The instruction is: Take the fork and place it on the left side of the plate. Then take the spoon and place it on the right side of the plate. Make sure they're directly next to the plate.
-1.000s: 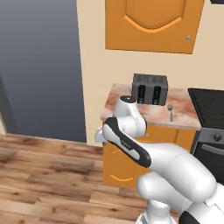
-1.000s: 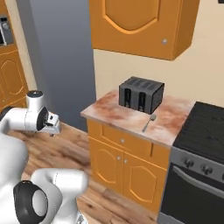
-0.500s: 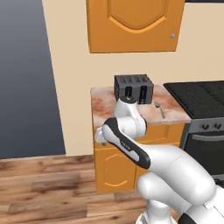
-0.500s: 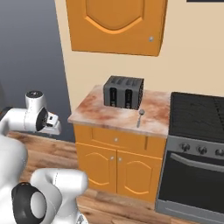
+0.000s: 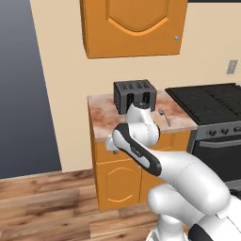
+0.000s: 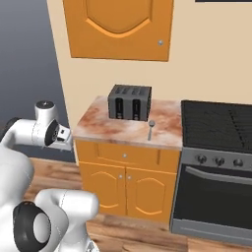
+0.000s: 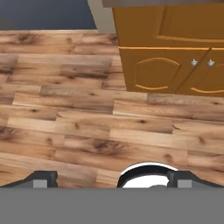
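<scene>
A small all-silver spoon (image 5: 164, 116) lies on the marbled counter (image 5: 106, 117) to the right of a black toaster (image 5: 134, 95), near the stove side. From the right base view the spoon (image 6: 150, 129) sits near the counter's front edge. My gripper (image 6: 67, 144) hangs in the air left of the counter, well short of it and at about cabinet-top height. In the hand view the gripper (image 7: 111, 180) is open over the wooden floor, its fingertips (image 7: 42, 179) far apart and nothing between them. The fork and the plate are out of view.
Orange base cabinets (image 6: 127, 184) stand under the counter and a wall cabinet (image 6: 118, 27) hangs above. A black stove with an oven (image 6: 216, 167) adjoins on the right. Wooden floor (image 7: 78, 113) spreads to the left, before a dark grey wall panel (image 5: 23, 89).
The whole picture has shifted: the base has driven, so counter and toaster slid left in both views and more of the stove shows. The arm keeps its pose.
</scene>
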You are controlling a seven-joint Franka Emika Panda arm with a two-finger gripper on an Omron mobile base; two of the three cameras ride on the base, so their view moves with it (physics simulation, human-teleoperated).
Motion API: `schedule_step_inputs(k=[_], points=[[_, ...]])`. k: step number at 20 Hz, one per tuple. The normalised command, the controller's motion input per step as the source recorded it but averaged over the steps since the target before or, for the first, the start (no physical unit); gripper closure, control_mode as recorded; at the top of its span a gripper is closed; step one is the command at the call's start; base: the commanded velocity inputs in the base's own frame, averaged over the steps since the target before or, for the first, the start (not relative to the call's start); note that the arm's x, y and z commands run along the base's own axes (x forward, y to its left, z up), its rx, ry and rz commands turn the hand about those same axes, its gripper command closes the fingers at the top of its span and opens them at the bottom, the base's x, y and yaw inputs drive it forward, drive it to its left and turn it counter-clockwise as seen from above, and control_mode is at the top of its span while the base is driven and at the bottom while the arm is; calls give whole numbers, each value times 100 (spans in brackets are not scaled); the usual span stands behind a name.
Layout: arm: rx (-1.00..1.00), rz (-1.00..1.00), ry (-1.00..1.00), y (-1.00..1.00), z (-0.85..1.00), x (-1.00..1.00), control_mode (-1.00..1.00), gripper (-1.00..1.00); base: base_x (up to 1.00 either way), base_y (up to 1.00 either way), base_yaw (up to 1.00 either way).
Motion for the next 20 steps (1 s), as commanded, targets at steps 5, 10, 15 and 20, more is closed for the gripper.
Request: schedule_step_inputs(k=[5,10,15,20], points=[[0,0,0,0,0,0,100,-100,35,3,-9],[0,0,0,0,0,0,100,-100,42,-13,3],[0,0,0,0,0,0,100,-100,54,-51,13],[0,0,0,0,0,0,100,-100,30,-82,9]])
